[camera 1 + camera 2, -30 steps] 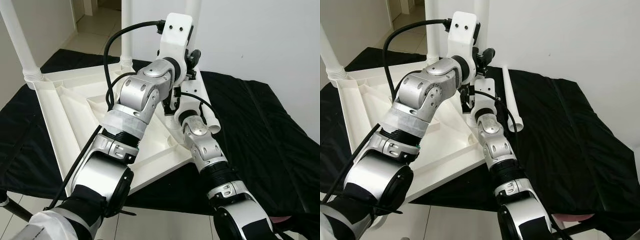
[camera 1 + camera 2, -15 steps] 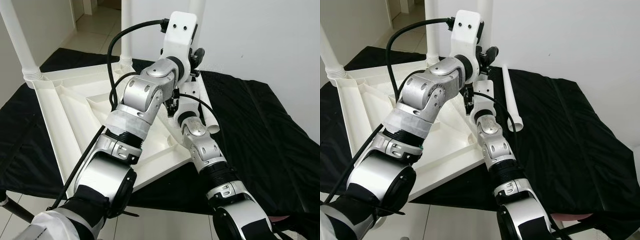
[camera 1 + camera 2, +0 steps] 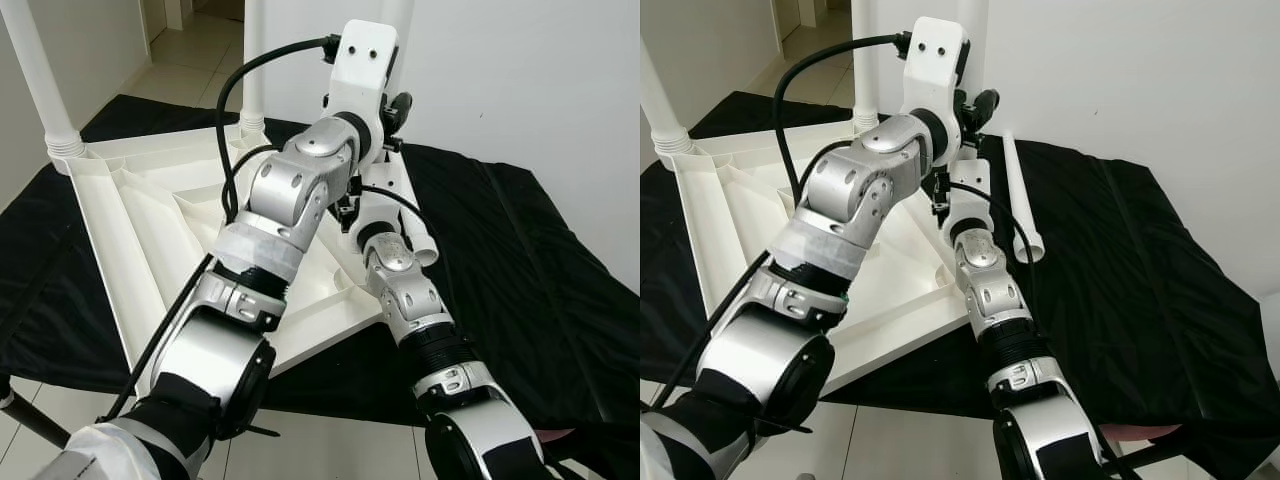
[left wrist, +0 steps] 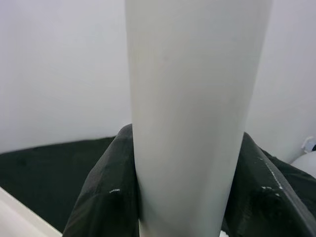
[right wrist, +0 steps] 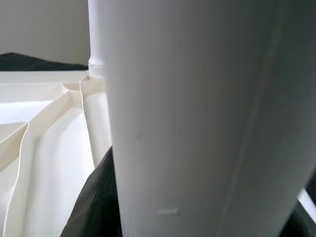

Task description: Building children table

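Table top (image 3: 150, 215): a big white plastic square, lying upside down on a black cloth (image 3: 520, 270). Its underside has ribs and raised edges.
Standing legs: white round tubes. One (image 3: 40, 85) stands at the far left corner and one (image 3: 252, 60) at the back corner.
Held leg (image 4: 195, 113): a smooth white tube, upright at the right-hand corner.
Left gripper (image 3: 385, 120): high up on the held leg, with its fingers (image 4: 103, 197) on both sides of the tube, clamped on it.
Right gripper (image 3: 352, 205): lower on the same leg, close above the table top, hugging it too.
Loose leg (image 3: 1023, 195): lies flat on the cloth, just beside the table top.
Floor (image 3: 300, 450): pale tiles.
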